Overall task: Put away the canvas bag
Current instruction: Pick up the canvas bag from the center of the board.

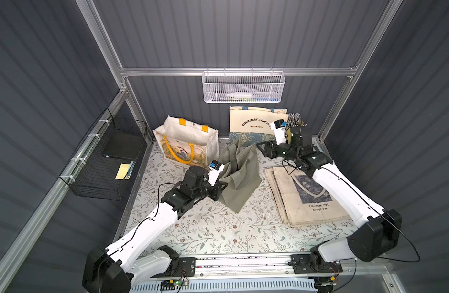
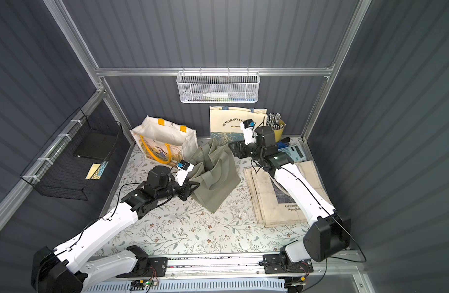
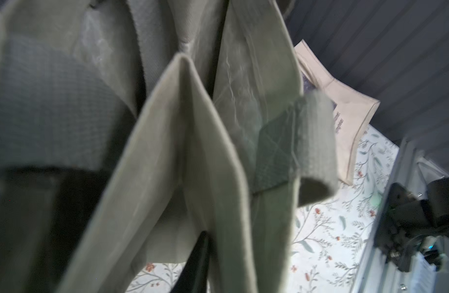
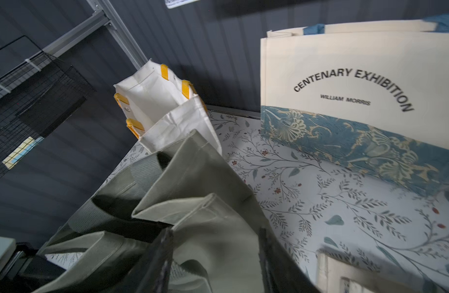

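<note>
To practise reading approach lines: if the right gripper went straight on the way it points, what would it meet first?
The green canvas bag, probably: its top edge sits directly ahead of the right gripper; the gap is unclear.

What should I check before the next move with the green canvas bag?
1. Green canvas bag standing on the table: ok, sides folded inward.
2. Left hand at the bag's side edge: ok.
3. Left hand's grip on the fabric: cannot tell; the wrist view shows only one finger.
4. Right hand open by the bag's top edge: ok, fingers apart.
5. Monet tote stack uncovered: not ok, right arm crosses above it.
</note>
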You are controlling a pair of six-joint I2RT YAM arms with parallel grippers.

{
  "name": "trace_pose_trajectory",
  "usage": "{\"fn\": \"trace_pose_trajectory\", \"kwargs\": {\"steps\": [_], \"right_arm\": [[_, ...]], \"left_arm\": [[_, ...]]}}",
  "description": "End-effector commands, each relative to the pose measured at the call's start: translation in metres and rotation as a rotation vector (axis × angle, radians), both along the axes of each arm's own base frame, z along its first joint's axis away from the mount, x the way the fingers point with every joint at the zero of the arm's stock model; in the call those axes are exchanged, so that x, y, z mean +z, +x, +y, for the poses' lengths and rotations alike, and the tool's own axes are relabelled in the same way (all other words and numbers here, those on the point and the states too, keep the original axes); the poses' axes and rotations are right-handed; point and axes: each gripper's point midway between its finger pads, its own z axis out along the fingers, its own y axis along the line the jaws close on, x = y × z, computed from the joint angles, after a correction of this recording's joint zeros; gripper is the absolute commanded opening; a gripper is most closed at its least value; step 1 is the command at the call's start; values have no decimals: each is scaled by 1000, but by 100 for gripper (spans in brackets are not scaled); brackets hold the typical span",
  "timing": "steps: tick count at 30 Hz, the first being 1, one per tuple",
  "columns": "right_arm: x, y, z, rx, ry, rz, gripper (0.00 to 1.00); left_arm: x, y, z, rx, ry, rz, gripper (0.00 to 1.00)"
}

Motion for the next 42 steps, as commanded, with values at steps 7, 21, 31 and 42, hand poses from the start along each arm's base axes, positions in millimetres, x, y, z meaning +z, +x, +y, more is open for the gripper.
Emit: {"fn": "trace_pose_trajectory", "kwargs": {"steps": [7,21,31,42], "right_arm": [[-5,10,48,98,-103,-19,56],[-12,9,58,121,-131,2,56],[2,4,58,124,-112,-19,56],[4,1,68,166,-53,-16,56]], "left_arm": [[16,-8,30,114,16,-104,58],[-4,-24,43,122,-36,-208,100],[-19,5,29,141,-45,-248,100],[-16,25,-5,29,-54,-233,78]]}}
